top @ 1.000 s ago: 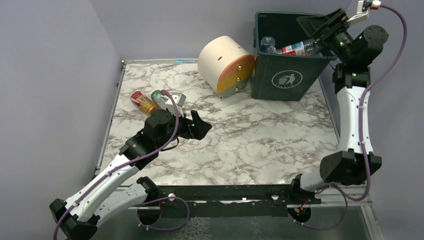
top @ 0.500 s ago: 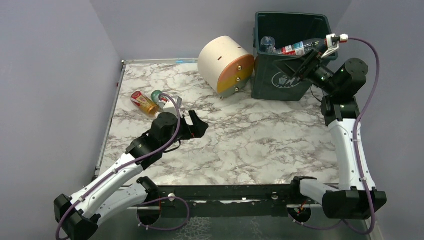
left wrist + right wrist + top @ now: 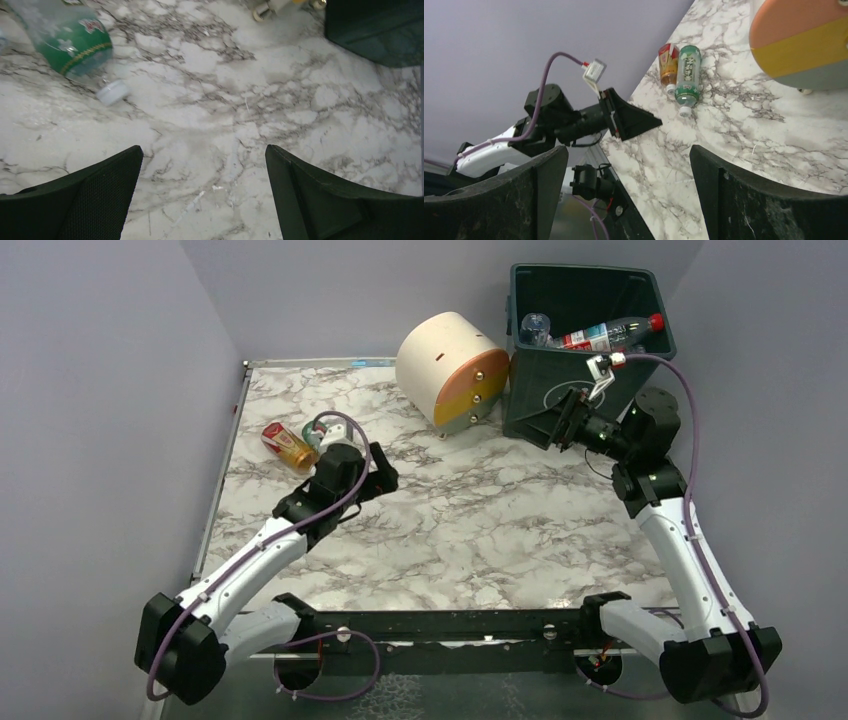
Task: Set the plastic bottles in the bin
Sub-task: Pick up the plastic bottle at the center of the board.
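Table [image 3: 500,530] of white marble under it all. At the back right corner, dark green bin [image 3: 530,380], with a red bottle [image 3: 600,337] and a clear bottle [image 3: 535,328] lying inside near the top. Just left of the bin, round drawer unit [image 3: 450,365]. High in front of the bin, right gripper [image 3: 555,425], wide open, nothing in it. Out over the table, left gripper [image 3: 385,470], wide open too, holding nothing. Near it but not touching, orange bottle [image 3: 287,444] and green bottle [image 3: 318,432], side by side by the left edge, white cap [image 3: 112,92] toward the fingers. Looks like the step of going for the next bottle. Next: reach further, put one finger on each side of the green bottle, then squeeze softly so as not to roll it away.
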`<state>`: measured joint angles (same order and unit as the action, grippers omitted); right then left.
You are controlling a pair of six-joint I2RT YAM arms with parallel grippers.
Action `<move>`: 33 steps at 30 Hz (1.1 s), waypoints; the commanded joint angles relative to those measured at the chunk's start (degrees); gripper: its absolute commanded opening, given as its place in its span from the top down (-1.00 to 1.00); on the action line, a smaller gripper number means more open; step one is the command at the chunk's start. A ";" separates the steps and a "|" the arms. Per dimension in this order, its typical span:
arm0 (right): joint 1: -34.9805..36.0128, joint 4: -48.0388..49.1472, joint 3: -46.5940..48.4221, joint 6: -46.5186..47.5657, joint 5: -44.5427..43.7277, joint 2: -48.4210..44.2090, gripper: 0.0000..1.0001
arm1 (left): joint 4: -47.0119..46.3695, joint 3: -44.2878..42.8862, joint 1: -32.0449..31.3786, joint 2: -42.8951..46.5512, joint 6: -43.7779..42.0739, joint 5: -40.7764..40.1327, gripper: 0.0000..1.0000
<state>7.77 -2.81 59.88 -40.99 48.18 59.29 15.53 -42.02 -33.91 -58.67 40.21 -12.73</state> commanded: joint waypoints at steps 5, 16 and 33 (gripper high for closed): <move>4.52 -1.63 -0.03 2.38 0.11 -1.57 -0.87 | -1.40 -5.32 13.99 -3.48 -3.90 4.70 -0.98; 7.32 -1.35 -2.42 3.26 0.28 -1.63 -0.86 | 4.44 -14.18 29.16 -16.13 -1.66 0.97 -0.98; 8.05 0.14 -6.97 3.40 1.10 -1.48 -0.86 | 10.54 -29.08 42.64 -38.31 1.84 -0.67 -0.98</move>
<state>15.44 -4.08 53.74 -37.87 48.18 58.22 23.33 -67.35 7.57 -92.62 41.30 -12.03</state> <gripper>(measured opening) 0.932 0.989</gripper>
